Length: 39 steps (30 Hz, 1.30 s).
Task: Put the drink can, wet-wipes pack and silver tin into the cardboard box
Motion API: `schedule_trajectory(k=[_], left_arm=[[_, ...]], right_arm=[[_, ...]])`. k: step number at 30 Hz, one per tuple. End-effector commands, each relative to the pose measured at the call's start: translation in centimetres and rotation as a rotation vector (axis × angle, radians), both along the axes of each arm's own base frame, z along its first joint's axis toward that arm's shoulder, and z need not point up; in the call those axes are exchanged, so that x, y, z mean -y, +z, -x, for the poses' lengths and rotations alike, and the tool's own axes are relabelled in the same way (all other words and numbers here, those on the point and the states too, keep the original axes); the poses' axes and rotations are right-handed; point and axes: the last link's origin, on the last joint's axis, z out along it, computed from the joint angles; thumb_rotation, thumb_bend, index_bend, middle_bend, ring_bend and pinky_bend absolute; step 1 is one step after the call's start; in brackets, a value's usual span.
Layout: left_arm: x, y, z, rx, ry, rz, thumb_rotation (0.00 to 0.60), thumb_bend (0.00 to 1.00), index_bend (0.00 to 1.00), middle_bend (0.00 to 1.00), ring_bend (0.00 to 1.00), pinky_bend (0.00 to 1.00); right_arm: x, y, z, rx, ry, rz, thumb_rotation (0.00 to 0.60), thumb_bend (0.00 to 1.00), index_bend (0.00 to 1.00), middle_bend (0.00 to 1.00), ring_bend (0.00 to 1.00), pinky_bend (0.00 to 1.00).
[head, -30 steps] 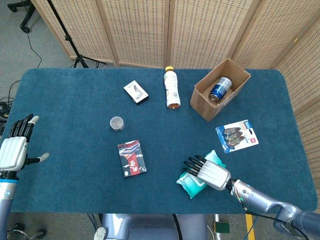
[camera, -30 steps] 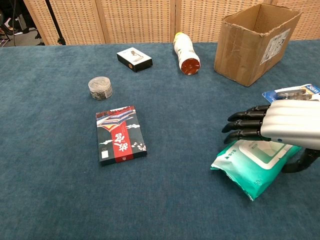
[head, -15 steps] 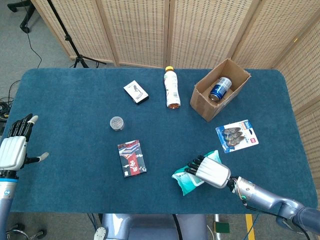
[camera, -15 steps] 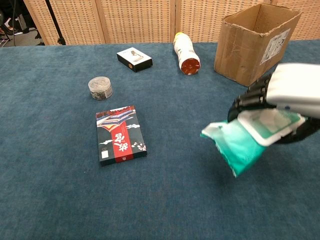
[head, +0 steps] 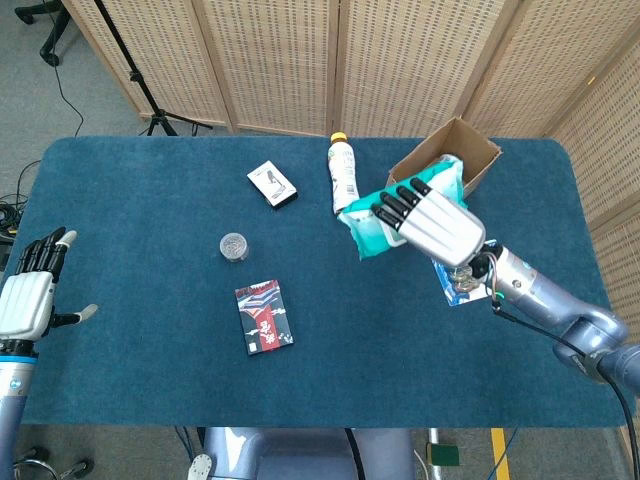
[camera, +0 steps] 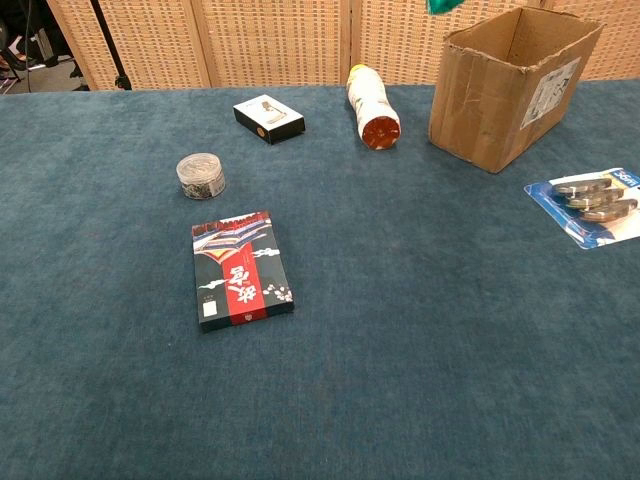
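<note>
Right hand (head: 432, 222) raised above the table, fingers wrapped over the wet-wipes pack (head: 392, 212). Pack is carried in the air just beside the open top of the cardboard box (head: 470, 150), overlapping its near edge in the head view. Only a green corner of the pack (camera: 441, 5) shows in the chest view, at the top edge above the box (camera: 505, 85).

Pack looks soft and floppy: a filled pouch that sags at the free end past the fingers. Probably light, with a slick film wrapper, so a broad grasp across the middle seems safer than a pinch at a corner. Likely no harm if it drops in from a little height.

Left hand (head: 28, 295) at the far left table edge, fingers spread, holding nothing.

Silver tin (head: 233, 245) sits on the blue cloth well apart from the box, near the red and black packet (head: 264, 317). Small, round, stiff; likely smooth sides, best taken around the rim from above. Drink can: not visible now, box interior is covered by the pack and hand.

Also on the table: a bottle lying down (head: 343, 177), a small black and white box (head: 272, 184), a blister card (camera: 592, 205).
</note>
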Motion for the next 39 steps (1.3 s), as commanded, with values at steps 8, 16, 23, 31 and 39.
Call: schedule_trajectory(k=[8,16,23,31,39], left_arm=[[-0.2,-0.3,0.3,-0.010,0.018,0.001,0.600,0.00,0.00,0.00,0.00,0.00],[-0.4,-0.3,0.7,-0.014,0.033,0.004,0.600,0.00,0.00,0.00,0.00,0.00],[-0.4,-0.4,0.8,-0.016,0.034,0.005,0.600,0.00,0.00,0.00,0.00,0.00],[-0.4,-0.8,0.8,-0.017,0.036,0.023,0.600,0.00,0.00,0.00,0.00,0.00],[-0.3,-0.9,0.7,-0.016,0.036,0.022,0.600,0.00,0.00,0.00,0.00,0.00]], right_arm=[[8.8,1.9,-1.7,-0.175,-0.165,0.331,0.600,0.93,0.59,0.58,0.46,0.52],[11.0,1.2,0.9,-0.353,-0.203,0.416,0.600,0.91,0.59,0.58,0.46,0.52],[11.4,0.6,3.5,-0.515,-0.195,0.437,0.600,0.88,0.59,0.58,0.46,0.52],[10.6,-1.3,5.1,-0.596,-0.156,0.395,0.600,0.88,0.59,0.58,0.46,0.52],[10.7,-2.6,5.8,-0.626,-0.170,0.380,0.600,0.72,0.53,0.47,0.40,0.50]])
